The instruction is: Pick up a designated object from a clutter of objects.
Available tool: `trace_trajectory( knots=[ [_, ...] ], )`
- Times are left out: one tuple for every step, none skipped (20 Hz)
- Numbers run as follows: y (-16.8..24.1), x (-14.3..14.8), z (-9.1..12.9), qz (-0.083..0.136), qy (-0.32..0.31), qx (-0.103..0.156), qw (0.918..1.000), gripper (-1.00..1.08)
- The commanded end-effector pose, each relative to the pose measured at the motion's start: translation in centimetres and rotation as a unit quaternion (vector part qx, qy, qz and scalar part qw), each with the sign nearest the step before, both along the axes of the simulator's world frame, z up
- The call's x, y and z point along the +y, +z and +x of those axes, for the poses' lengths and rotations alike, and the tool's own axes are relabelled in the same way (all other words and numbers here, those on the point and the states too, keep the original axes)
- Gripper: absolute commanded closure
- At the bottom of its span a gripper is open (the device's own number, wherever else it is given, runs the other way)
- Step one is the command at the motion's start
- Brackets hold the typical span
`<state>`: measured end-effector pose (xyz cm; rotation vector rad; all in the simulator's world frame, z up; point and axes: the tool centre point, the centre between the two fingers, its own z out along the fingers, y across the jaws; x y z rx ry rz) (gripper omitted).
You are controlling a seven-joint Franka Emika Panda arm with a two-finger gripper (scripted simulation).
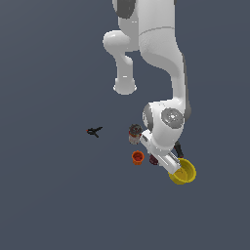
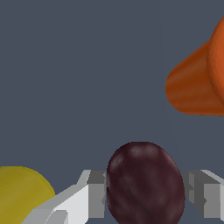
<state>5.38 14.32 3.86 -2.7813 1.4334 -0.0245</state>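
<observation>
The dark maroon ball sits between my two fingers in the wrist view, and the grey pads touch it on both sides. In the exterior view the ball is only a dark spot under my hand, just to the right of the orange cup. My gripper is low over the floor and shut on the ball. I cannot tell whether the ball is off the floor. The orange cup lies close beside it in the wrist view.
The yellow bowl is by my hand on the exterior view's right, near a dark tool partly hidden by the arm; the bowl's rim shows in the wrist view. The grey-topped canister stands behind the cup. The black-and-red clamp lies apart at the left.
</observation>
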Motion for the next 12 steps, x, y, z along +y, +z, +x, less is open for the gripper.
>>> trace_trajectory(
  knots=[
    [-1.0, 0.0, -0.7, -0.002, 0.002, 0.010, 0.9999, 1.08],
    [-1.0, 0.0, -0.7, -0.002, 0.002, 0.010, 0.9999, 1.08],
    [-1.0, 0.0, -0.7, -0.002, 0.002, 0.010, 0.9999, 1.08],
    [0.0, 0.0, 0.0, 0.000, 0.000, 0.000, 1.0000, 1.08],
    [0.0, 0.0, 0.0, 0.000, 0.000, 0.000, 1.0000, 1.08],
    [0.1, -0.1, 0.0, 0.000, 0.000, 0.000, 1.0000, 1.08],
    [0.2, -0.2, -0.1, 0.000, 0.000, 0.000, 1.0000, 1.08],
    [0.3, -0.3, -0.1, 0.000, 0.000, 0.000, 1.0000, 1.08],
    [0.4, -0.4, -0.2, 0.000, 0.000, 0.000, 1.0000, 1.08],
    [0.6, -0.6, -0.3, 0.000, 0.000, 0.000, 1.0000, 1.08],
    [0.8, -0.8, -0.5, 0.000, 0.000, 0.000, 1.0000, 1.08],
    [1.1, -1.1, -0.6, 0.000, 0.000, 0.000, 1.0000, 1.08]
  ],
)
